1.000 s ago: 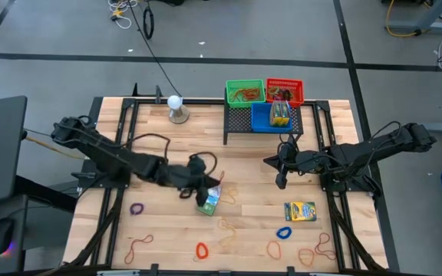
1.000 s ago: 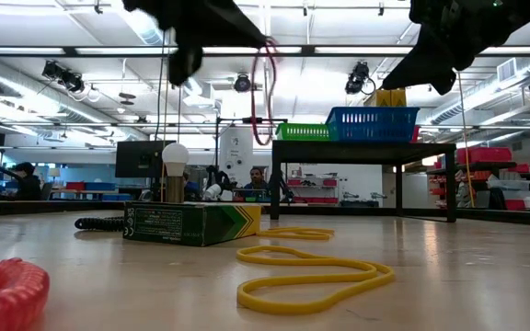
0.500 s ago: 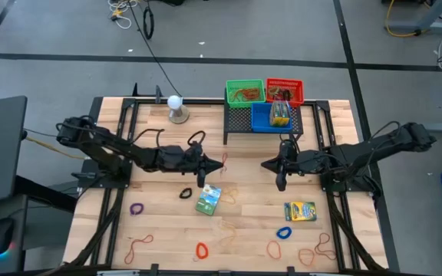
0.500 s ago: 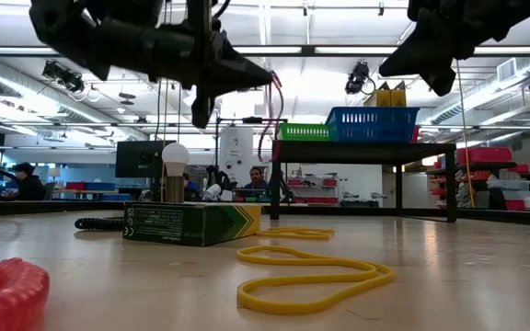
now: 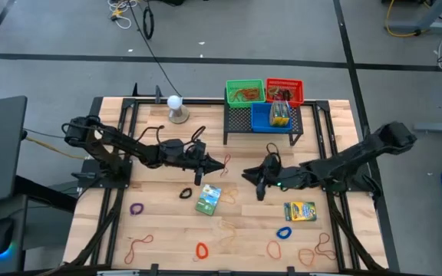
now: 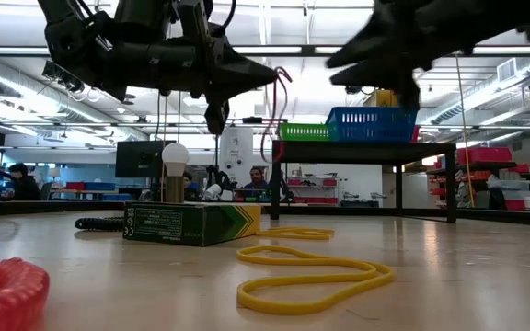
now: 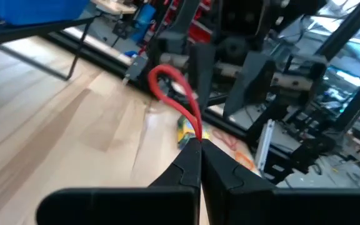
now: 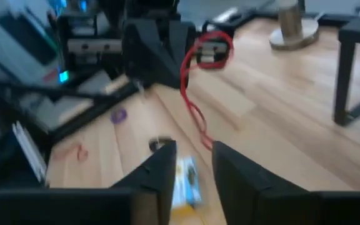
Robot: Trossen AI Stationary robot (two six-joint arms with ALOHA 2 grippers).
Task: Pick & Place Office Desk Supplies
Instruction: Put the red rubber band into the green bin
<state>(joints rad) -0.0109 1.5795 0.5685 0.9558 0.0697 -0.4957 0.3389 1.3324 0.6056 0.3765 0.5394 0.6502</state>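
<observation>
Over table (image 5: 167,230), both tools (image 5: 221,162) raised, facing.

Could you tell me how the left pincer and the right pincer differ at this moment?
The left pincer is shut on a red rubber band and holds it up above the table; the right pincer is open and holds nothing. The band hangs from the left pincer's tip, while the right pincer only points toward it, with the band ahead of its gap and apart from it. Both hang above the wooden table, facing each other near its middle.
</observation>
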